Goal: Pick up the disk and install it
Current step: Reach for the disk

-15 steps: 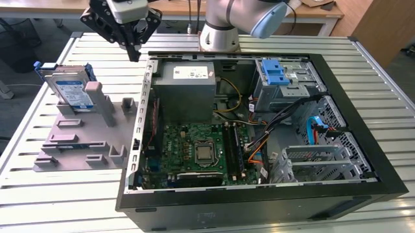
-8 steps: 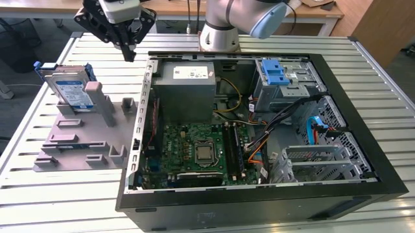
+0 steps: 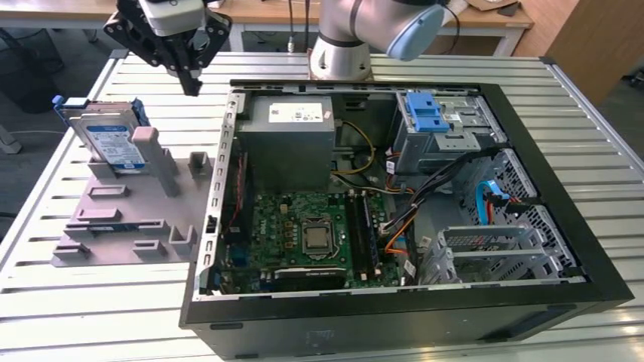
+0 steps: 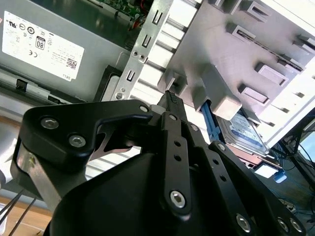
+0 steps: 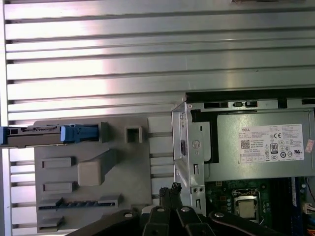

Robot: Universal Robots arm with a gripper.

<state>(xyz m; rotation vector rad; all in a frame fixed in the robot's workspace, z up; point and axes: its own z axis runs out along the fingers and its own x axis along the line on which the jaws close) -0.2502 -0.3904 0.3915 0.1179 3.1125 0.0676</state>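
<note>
The disk (image 3: 108, 140) stands on edge in a grey holder (image 3: 131, 219) on the slatted table, at the exterior view's left of the open computer case (image 3: 403, 188). It is silver with a white-and-blue label and a blue frame. My gripper (image 3: 190, 84) hangs above the table between the disk and the case's back corner, apart from both, its black fingers shut with nothing between them. In the first wrist view the disk (image 5: 47, 135) appears edge-on at the holder's (image 5: 93, 172) rim, with my gripper (image 5: 173, 189) by the case wall. The second wrist view has the disk (image 4: 244, 132) beyond the gripper (image 4: 170, 96).
A grey power-supply box (image 3: 292, 128) sits at the case's back corner, close to the gripper. A drive cage with a blue latch (image 3: 427, 113) is at the back on the exterior view's right. The motherboard (image 3: 312, 234) lies on the case floor. The arm's base (image 3: 340, 56) stands behind the case.
</note>
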